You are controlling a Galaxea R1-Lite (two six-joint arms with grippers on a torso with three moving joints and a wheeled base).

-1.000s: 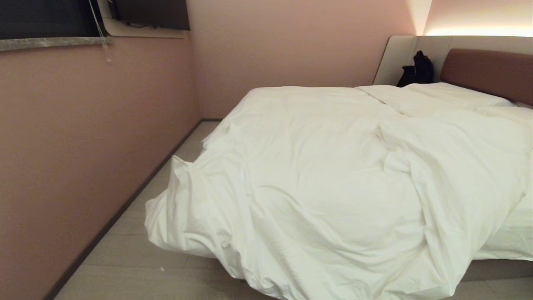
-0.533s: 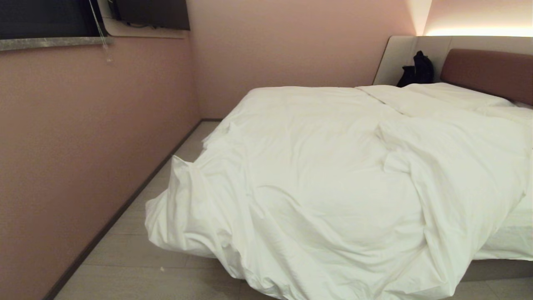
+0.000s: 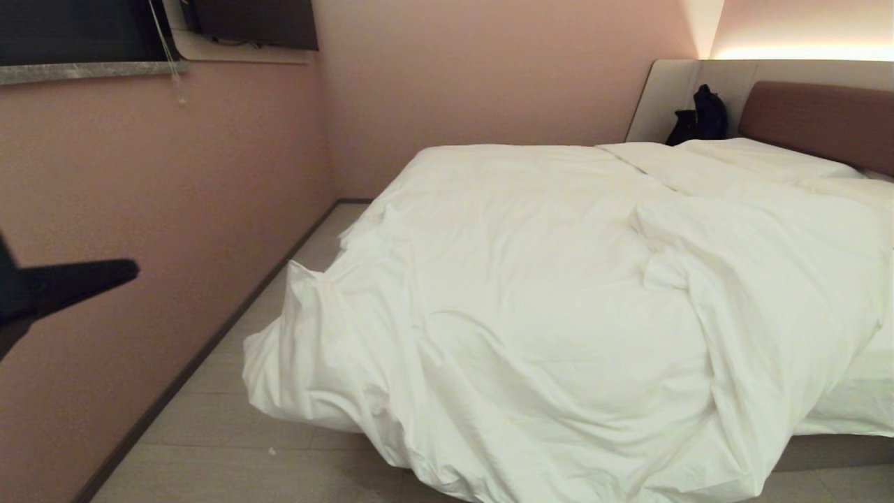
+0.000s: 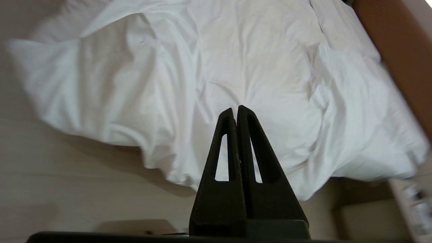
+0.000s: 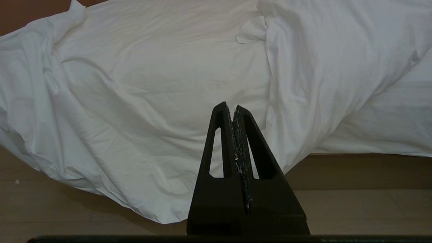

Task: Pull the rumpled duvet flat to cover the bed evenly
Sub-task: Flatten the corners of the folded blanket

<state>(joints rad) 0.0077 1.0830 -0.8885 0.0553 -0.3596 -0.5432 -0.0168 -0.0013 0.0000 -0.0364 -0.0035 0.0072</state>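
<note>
Item: left gripper (image 3: 105, 276). Location: far left of the room, in front of the pink wall (image 3: 174, 195), well apart from the bedding. Fingers pressed together, nothing between them. In the left wrist view the same gripper (image 4: 236, 109) points toward the bedding from above the floor, touching nothing.

Item: floor (image 3: 230, 447). Pale boards in the strip between wall and bed.

Item: duvet (image 3: 545, 300). Thick, white, heavily creased. Lies askew on the bed (image 3: 831, 450), whose grey-beige base shows only at the near right. The near-left portion is bunched and spills over the bed's near-left corner, hanging toward the floor. A raised fold runs from the middle toward the near right.

Item: mattress sheet (image 3: 866, 391). Bare at the near right edge, where the duvet does not reach.

Item: pillows (image 3: 740, 164). Flat, at the far right below the reddish-brown headboard (image 3: 817, 119). A dark object (image 3: 698, 115) rests against the beige panel beside them.

Item: right gripper (image 5: 233, 108). Seen only in its own wrist view, low before the bed's near side; fingers closed together, empty.

Progress, as judged: nothing done. Duvet not yet gripped. Left to do: take an edge, draw the heap rightward over the bare sheet, smooth the folds.
</note>
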